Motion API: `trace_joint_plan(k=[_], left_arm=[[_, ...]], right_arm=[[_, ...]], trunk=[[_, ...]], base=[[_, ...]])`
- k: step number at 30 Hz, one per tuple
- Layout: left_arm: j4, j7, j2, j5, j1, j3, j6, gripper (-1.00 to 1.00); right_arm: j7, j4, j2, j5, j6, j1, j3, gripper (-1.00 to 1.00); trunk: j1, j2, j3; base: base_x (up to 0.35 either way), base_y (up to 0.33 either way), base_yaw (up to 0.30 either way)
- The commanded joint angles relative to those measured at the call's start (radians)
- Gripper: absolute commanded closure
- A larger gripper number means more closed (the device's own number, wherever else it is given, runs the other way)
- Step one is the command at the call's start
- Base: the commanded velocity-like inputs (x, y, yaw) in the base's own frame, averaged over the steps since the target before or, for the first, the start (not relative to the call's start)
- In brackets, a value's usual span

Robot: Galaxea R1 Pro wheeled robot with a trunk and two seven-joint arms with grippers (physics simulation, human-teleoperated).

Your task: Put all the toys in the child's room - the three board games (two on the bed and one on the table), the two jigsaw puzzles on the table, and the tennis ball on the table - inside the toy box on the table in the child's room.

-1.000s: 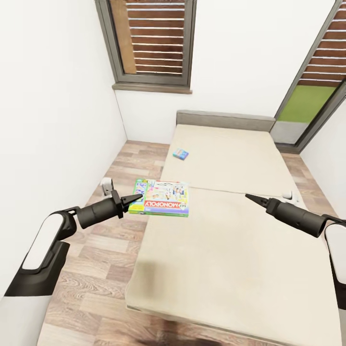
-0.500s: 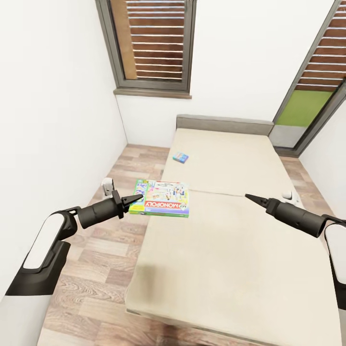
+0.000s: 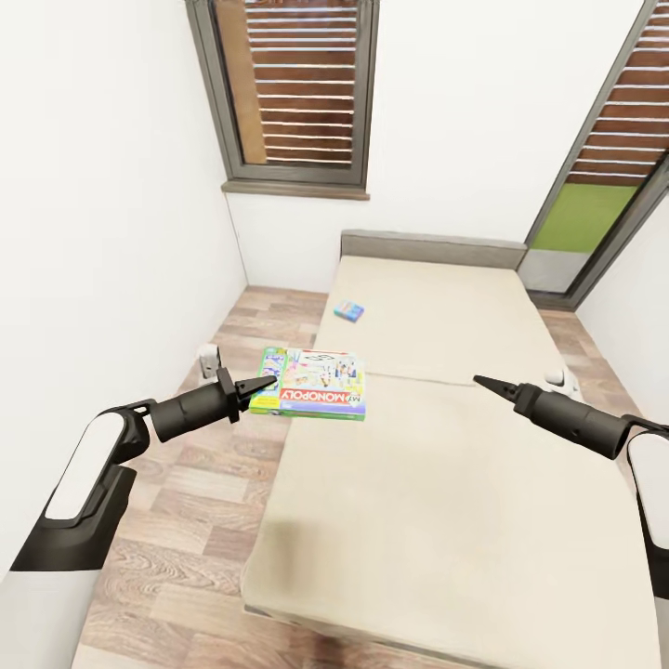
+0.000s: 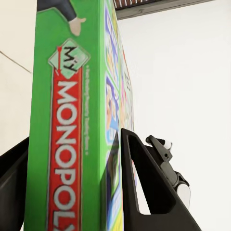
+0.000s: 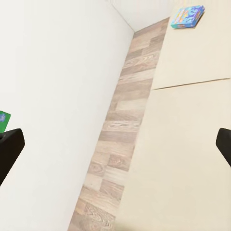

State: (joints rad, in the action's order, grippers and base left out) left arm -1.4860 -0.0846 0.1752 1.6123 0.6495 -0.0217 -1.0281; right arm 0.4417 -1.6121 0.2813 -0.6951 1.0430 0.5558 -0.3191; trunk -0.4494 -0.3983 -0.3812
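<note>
Our count of what we see

Two board games [image 3: 314, 383] [image 3: 348, 310], one bed [image 3: 437, 465], two windows [image 3: 297, 88] [image 3: 613, 139], two grippers [image 3: 264, 382] [image 3: 483, 381].

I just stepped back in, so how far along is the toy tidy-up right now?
Early on. Nothing shows as boxed yet. In hand: the left tool grips the MY MONOPOLY game by its edge, lifted over the bed's side. Left: the light-blue game lies on the mattress. The right tool holds nothing.

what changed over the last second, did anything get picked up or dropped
Nothing grabbed or released. The camera shifted: the bed and small blue game slid slightly in view. The left gripper stays shut on the Monopoly box; the right gripper stays empty over the bed.
</note>
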Motion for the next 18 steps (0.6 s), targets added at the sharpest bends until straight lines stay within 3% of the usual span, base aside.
trace_joint_plan(k=[1,18], left_arm=[[-0.001,-0.009,0.001,0.011,0.001,-0.001,-0.001,1.0],[-0.001,-0.009,0.0,0.012,0.001,-0.001,-0.001,1.0]], right_arm=[[0.011,0.0,0.0,0.009,0.004,0.001,-0.001,-1.0],[0.012,0.0,0.0,0.009,0.004,0.001,-0.002,-1.0]], trunk=[[-0.001,-0.002,0.0],[-0.001,-0.002,0.028]], base=[[0.0,0.0,0.0],[0.0,0.0,0.0]])
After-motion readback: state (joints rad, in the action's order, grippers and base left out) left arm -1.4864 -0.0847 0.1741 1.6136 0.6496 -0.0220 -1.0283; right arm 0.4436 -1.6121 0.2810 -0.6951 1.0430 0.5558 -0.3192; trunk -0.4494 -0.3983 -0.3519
